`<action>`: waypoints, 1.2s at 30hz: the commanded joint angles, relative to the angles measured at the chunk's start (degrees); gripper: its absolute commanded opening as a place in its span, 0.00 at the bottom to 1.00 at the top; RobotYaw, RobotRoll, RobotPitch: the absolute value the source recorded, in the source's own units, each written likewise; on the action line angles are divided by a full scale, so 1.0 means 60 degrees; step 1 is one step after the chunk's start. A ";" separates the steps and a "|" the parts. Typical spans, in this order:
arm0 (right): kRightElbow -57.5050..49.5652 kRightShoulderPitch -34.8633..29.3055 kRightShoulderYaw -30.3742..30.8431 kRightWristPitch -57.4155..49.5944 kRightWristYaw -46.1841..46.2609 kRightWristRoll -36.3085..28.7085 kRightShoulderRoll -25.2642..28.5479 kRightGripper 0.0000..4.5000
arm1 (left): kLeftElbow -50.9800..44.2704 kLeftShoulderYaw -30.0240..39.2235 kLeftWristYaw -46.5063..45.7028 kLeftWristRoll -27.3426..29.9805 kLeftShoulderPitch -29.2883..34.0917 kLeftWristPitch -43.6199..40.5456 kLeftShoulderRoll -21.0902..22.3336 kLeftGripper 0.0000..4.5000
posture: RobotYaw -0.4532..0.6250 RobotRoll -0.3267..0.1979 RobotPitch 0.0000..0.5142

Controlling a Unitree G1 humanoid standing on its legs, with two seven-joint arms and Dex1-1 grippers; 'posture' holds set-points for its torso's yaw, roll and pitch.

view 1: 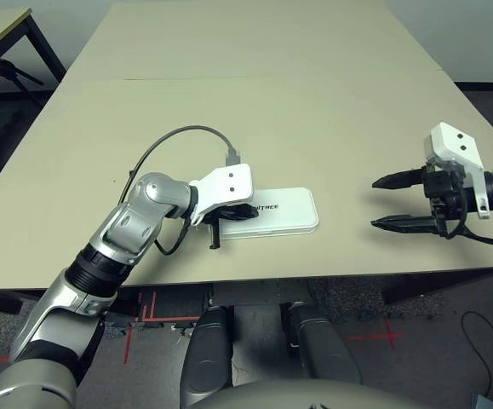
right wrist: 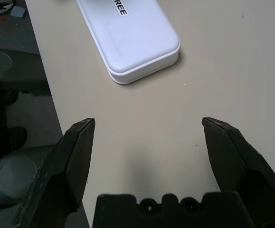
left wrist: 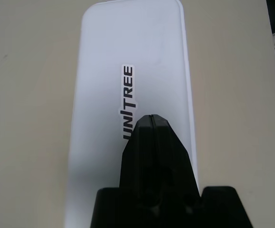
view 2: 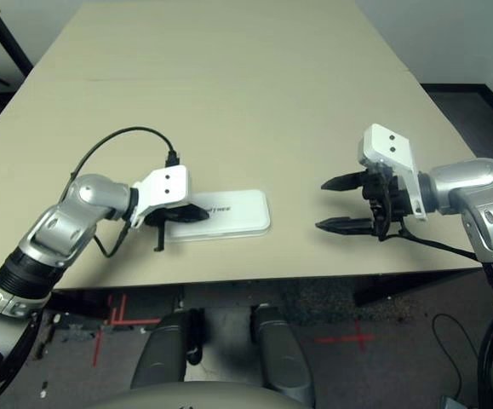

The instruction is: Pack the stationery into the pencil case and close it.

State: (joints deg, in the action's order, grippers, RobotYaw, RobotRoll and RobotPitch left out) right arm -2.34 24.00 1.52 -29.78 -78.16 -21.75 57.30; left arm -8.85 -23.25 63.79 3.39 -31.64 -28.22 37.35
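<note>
Reading "UNITREE" on the closed white pencil case (left wrist: pixel 128 95) lid.

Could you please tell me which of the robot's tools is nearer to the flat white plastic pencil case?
Left. The left tool, shut, is over the flat white plastic pencil case at its left half. The right tool, open, hovers well off to its right.
</note>
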 commanded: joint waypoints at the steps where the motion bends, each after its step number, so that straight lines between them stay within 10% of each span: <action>1: -0.0034 -0.0014 0.0106 0.0074 0.0035 0.0075 -0.0019 1.00 | 0.0376 -0.0424 0.0069 -0.0285 0.0348 0.0004 0.0069 0.01 | 0.32 0.62 0.28; 9: 0.0109 0.0070 -0.0064 0.0324 0.0376 0.0001 -0.0374 1.00 | 0.0390 0.1168 -0.0484 0.0915 0.0686 0.0628 -0.0733 0.01 | 0.32 0.62 0.28; 21: 0.1563 0.0645 -0.1644 0.2047 0.3212 -0.0458 -0.3506 1.00 | 0.0330 0.4997 -0.2668 0.3026 0.1219 0.0722 -0.1506 0.98 | 0.35 0.62 0.27; 36: 0.7291 0.3046 -0.2690 0.6448 0.8858 0.1679 -0.4487 1.00 | 0.6133 0.7730 -0.6308 0.2379 -0.0613 0.4039 -0.1173 0.99 | 0.35 0.62 0.27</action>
State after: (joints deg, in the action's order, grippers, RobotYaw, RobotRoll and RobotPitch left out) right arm 37.74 41.81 -13.35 6.23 -28.32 -13.07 30.11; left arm 24.21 22.29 27.52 18.77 -34.78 -6.96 29.94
